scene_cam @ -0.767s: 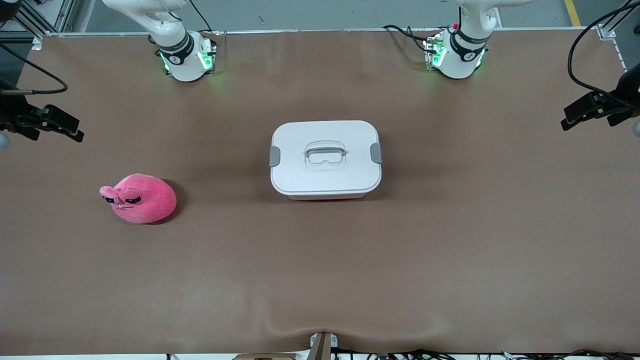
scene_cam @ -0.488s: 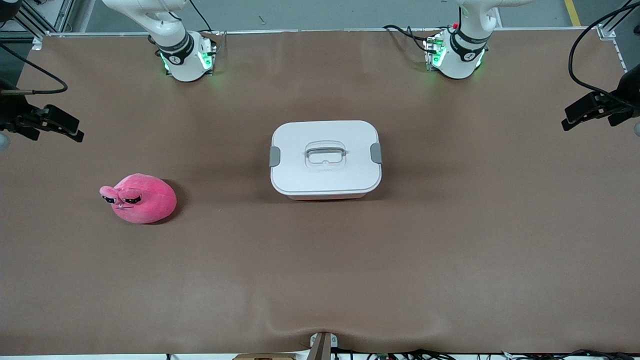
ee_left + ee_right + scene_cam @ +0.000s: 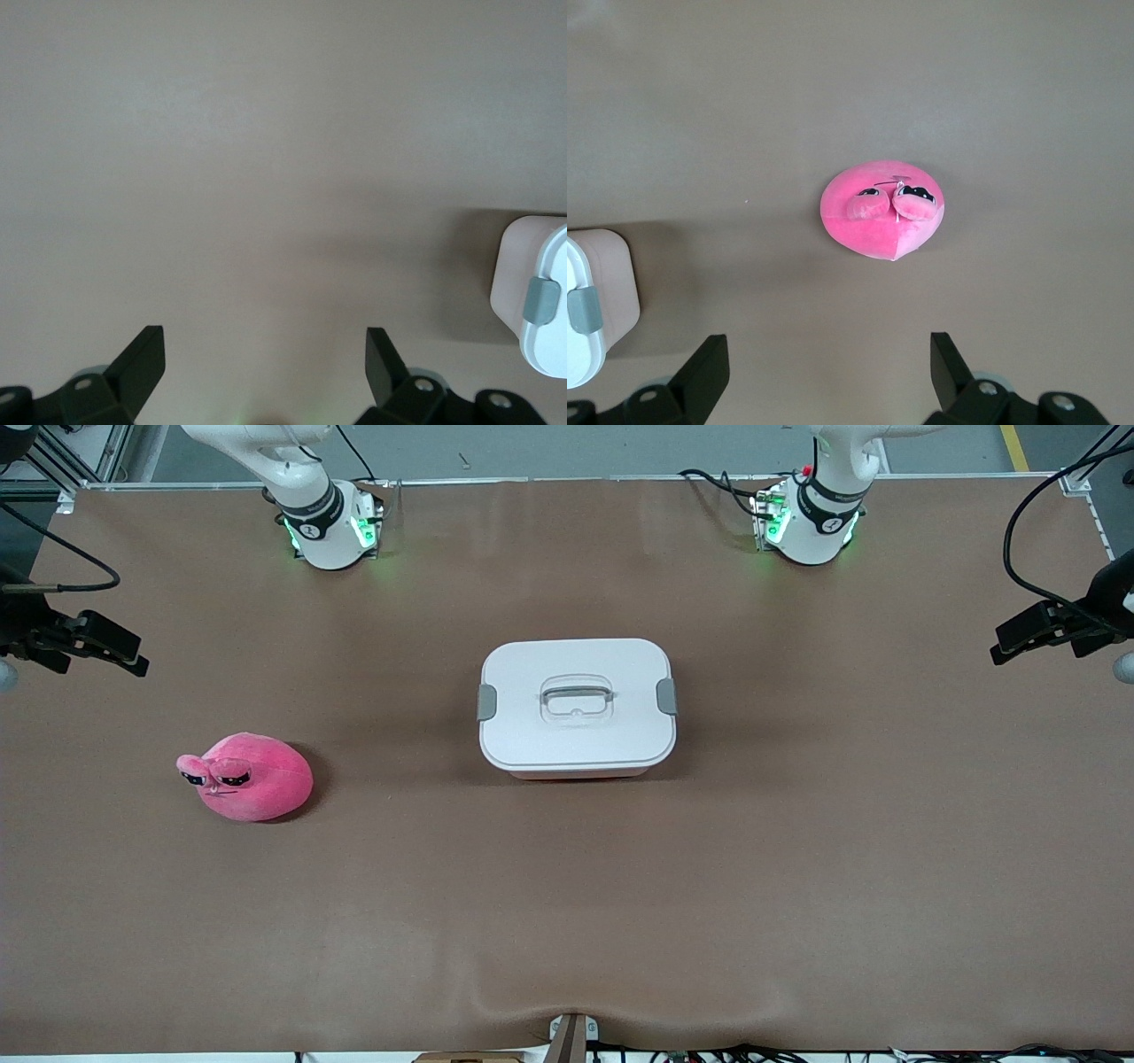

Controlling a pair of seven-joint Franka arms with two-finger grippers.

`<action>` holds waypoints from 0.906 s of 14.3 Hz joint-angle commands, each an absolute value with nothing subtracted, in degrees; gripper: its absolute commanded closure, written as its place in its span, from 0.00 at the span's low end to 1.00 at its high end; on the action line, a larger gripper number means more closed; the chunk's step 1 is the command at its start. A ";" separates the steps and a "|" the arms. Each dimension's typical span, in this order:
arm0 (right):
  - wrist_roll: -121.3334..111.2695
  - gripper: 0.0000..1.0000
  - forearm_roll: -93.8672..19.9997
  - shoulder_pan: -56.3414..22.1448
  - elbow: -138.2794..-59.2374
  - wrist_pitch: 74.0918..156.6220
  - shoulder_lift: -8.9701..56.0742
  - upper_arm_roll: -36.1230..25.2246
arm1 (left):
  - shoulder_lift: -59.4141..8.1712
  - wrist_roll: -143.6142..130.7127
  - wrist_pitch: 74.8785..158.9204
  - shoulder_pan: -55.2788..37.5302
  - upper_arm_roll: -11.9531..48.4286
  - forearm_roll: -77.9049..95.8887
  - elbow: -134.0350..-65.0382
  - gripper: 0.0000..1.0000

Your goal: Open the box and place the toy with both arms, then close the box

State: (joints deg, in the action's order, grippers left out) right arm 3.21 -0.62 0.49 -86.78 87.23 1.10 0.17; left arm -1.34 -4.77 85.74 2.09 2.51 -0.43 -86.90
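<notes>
Since the earlier frames only the left gripper (image 3: 1032,638) has shifted slightly, over the surface (image 3: 567,903) at its arm's end. The right gripper (image 3: 102,651) waits above the other end. Both have fingers (image 3: 142,359) spread apart, empty. The box (image 3: 576,707) sits closed mid-surface; the toy (image 3: 248,777) lies toward the right arm's end, slightly nearer the camera.

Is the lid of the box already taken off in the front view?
No, the white lid sits flat on the box, with both grey side latches in place.
</notes>
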 commanded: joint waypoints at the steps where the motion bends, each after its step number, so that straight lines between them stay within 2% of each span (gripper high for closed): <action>1: 4.13 0.00 0.00 0.18 -86.13 86.57 1.05 0.26 | -2.46 -4.12 85.52 2.64 2.46 -0.52 -84.99 0.00; 13: 3.78 0.00 0.79 -2.55 -86.04 85.96 2.37 0.18 | -7.90 -4.83 87.80 2.29 2.20 -0.27 -83.23 0.00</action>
